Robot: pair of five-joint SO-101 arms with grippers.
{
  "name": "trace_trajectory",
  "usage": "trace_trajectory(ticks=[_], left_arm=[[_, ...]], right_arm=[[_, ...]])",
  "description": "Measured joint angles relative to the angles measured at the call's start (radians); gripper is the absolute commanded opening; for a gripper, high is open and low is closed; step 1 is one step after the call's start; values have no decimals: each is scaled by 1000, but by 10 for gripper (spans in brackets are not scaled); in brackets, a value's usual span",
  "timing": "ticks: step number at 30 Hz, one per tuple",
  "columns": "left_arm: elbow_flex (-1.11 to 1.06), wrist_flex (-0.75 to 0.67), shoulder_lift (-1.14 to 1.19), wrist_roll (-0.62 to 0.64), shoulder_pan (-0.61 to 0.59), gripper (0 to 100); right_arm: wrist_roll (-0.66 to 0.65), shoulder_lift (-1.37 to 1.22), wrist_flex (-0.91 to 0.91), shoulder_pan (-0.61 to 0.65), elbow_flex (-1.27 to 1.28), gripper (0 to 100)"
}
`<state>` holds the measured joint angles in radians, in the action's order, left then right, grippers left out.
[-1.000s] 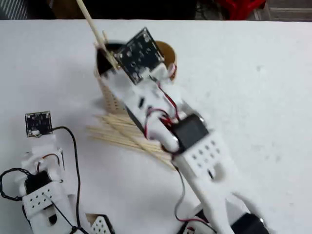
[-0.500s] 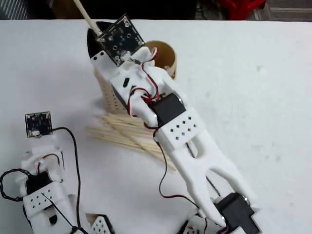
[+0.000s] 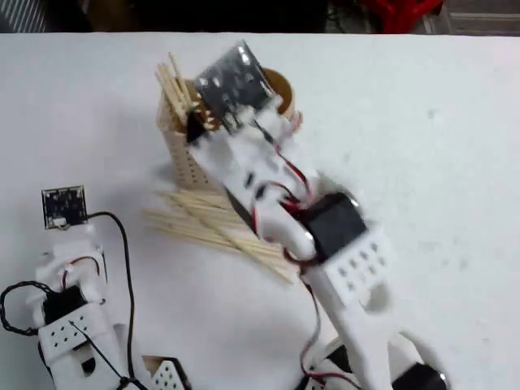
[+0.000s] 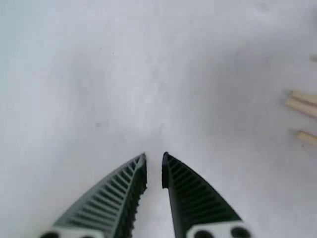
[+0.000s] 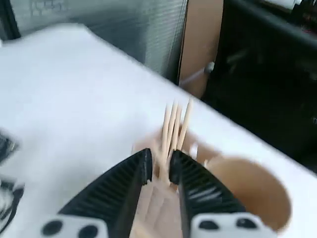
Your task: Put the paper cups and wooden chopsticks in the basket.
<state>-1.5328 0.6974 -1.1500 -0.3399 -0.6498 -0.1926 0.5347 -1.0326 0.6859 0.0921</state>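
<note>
Both empty: left fingers (image 4: 124, 198) barely parted over table (image 4: 99, 74); right fingers (image 5: 119, 188) parted before chopsticks (image 5: 173, 126) in basket (image 3: 185, 158).

You have open bench (image 3: 122, 162) between your left pincer (image 4: 154, 156) and the loose chopsticks (image 3: 195, 221); the right arm (image 3: 325, 236) overhangs the basket (image 3: 183, 158).

No legible text, labels, brands, numbers or signs anywhere in views.
</note>
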Motion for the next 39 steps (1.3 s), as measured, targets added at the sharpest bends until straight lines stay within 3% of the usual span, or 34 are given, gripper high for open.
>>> trace_trajectory(ticks=[4,8,13,20,27,34,39], left_arm=[[0,0,0,0,0,76],[0,0,0,0,0,76],[0,0,0,0,0,76],[0,0,0,0,0,76],[0,0,0,0,0,76],[0,0,0,0,0,76],[0,0,0,0,0,76]], right_arm=[[-92,20,-201,48,78,53],[-199,-37,-253,97,245,70],[-238,-178,-109,97,489,173],[-233,-370,127,98,591,159],[-204,-526,195,100,569,157],[-199,-589,204,84,525,19],[-196,-591,199,46,520,17]])
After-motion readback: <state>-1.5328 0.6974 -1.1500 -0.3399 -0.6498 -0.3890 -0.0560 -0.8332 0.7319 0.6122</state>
